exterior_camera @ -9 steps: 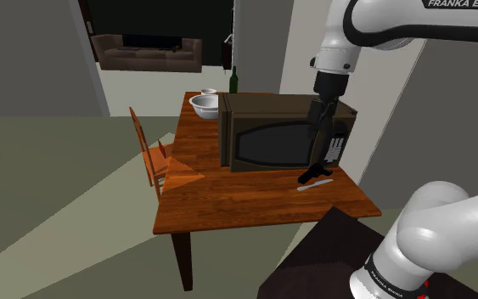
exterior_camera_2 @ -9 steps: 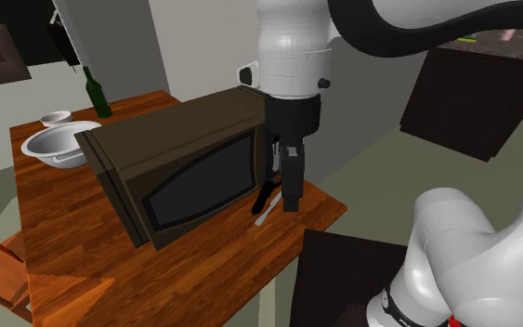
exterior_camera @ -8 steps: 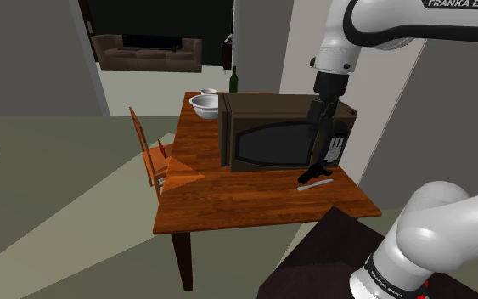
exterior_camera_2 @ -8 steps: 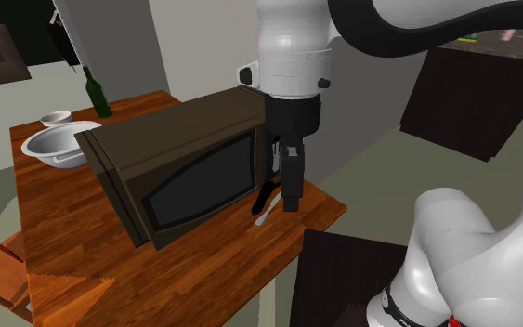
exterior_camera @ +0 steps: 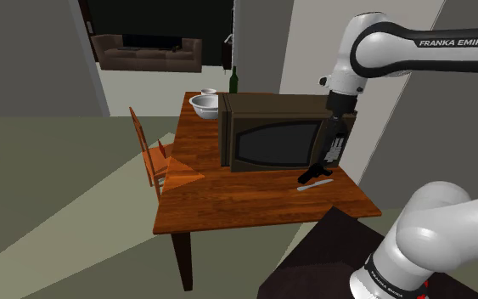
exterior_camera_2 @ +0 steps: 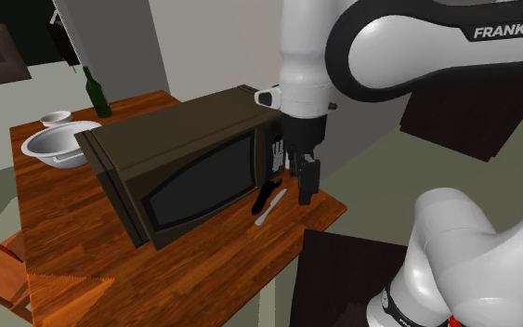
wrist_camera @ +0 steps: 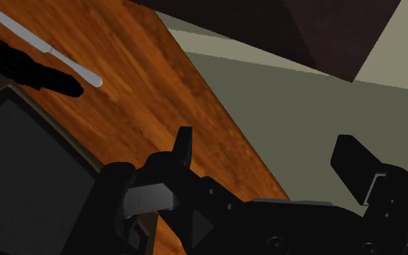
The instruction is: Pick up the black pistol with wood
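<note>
On a wooden worktop (exterior_camera: 254,204), the pistol (exterior_camera: 313,172) is seen lying flat before the microwave (exterior_camera: 271,140), a knife (exterior_camera: 315,183) just beside. The pincer (exterior_camera_2: 306,190) is held spread and empty above the worktop's edge, probably for lining up overhead.

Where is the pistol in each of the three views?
Shoulder view: pistol on the table, right of centre, before the microwave.
Second exterior view: pistol near centre, by the microwave's front corner.
Wrist view: pistol alongside the knife.
Shared landmark: the knife beside it.
</note>
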You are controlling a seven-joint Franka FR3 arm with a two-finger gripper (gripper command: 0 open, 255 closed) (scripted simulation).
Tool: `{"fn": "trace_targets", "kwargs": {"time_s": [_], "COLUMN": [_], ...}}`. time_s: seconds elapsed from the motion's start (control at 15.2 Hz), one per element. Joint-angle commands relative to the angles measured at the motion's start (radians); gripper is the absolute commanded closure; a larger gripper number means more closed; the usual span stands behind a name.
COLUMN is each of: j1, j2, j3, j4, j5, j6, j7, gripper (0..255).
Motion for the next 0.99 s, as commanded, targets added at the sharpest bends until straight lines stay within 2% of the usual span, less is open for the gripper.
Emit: {"fn": "trace_targets", "kwargs": {"time_s": [0.0, 0.53, 0.92], "j1": [-0.005, -0.019, 0.019], "j2": [-0.007, 0.085, 0.258], "j3": [-0.046, -0.261, -0.445], "j4": [-0.044, -0.125, -0.104], "j5": [-0.04, -0.192, -0.247], "j6": [0.046, 0.262, 0.455], "j7": [-0.083, -0.407, -0.661], "gripper": [0, 0, 0]}}
